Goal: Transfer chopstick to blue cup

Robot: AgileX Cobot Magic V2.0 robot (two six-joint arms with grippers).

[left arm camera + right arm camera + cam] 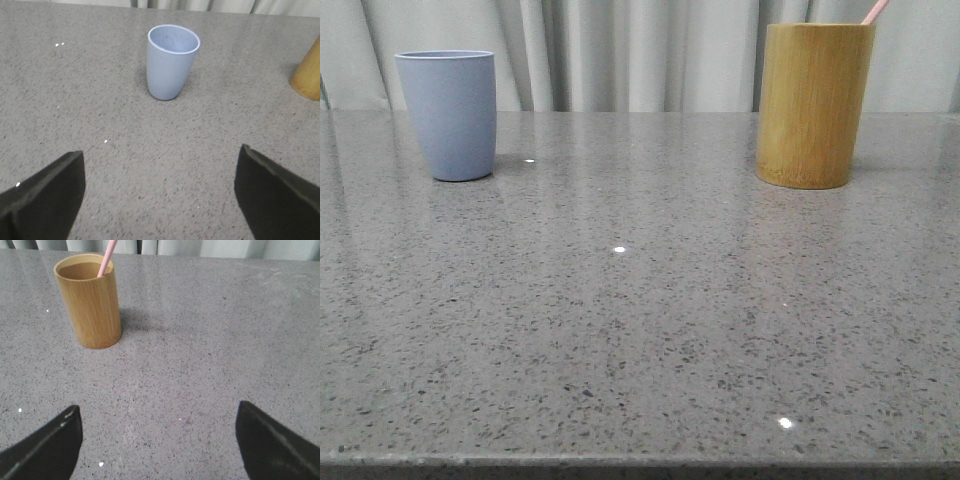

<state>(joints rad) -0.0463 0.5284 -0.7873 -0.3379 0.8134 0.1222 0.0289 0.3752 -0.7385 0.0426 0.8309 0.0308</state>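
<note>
The blue cup [450, 113] stands upright at the far left of the grey table; it also shows in the left wrist view [171, 61], empty. A pale pink chopstick [875, 10] sticks out of the yellow-brown bamboo holder [814, 104] at the far right; only its upper end shows, also in the right wrist view [106, 257]. My left gripper [160, 170] is open and empty, well short of the blue cup. My right gripper [157, 415] is open and empty, well short of the bamboo holder [91, 301]. Neither gripper shows in the front view.
The grey speckled stone table [640, 320] has its front edge at the bottom of the front view. Pale curtains [640, 50] hang behind the table's far edge. An edge of the bamboo holder [309, 75] shows in the left wrist view.
</note>
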